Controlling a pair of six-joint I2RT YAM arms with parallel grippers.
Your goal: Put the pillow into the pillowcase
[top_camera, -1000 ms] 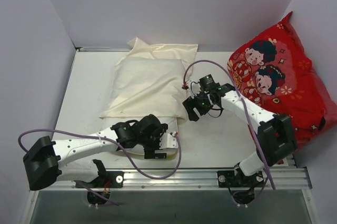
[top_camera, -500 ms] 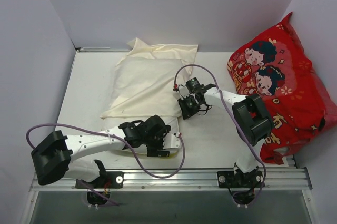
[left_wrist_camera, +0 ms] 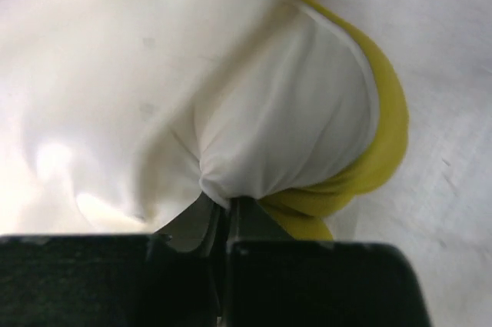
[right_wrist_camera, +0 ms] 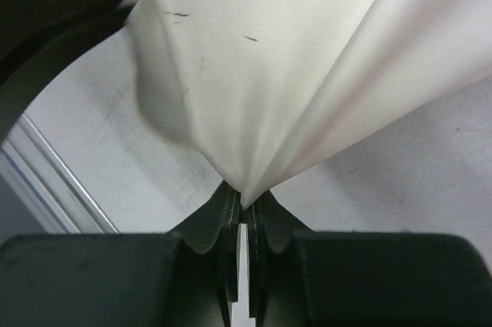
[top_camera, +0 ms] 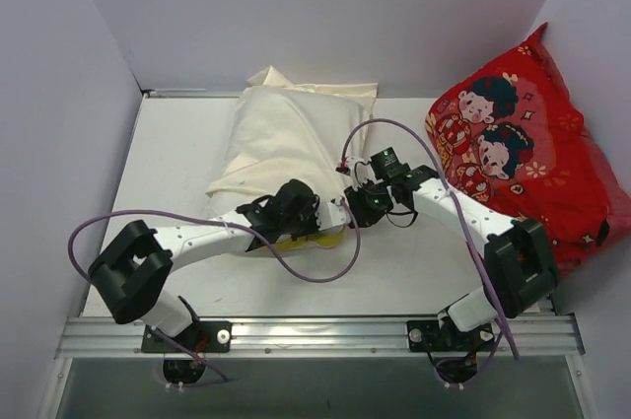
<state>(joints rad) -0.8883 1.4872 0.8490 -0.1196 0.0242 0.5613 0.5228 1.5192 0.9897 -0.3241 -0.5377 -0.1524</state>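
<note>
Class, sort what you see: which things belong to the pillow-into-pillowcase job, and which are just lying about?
Belongs to the job: pillow; pillowcase; left gripper, pinching the pillow; right gripper, pinching the pillowcase.
Just lying about: red cartoon cushion, off to the right.

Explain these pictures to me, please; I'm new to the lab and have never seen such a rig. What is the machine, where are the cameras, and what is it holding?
These are two robot arms bolted at the near edge of a white table, each ending in a two-finger gripper. The wide picture comes from a fixed camera above and behind them; the two close-ups come from cameras on the wrists. On the table lies a cream pillowcase, with a white, yellow-edged pillow showing at its near end; a red cartoon cushion stands at the right. The left gripper is shut on the pillow; the right gripper pinches the pillowcase.
</note>
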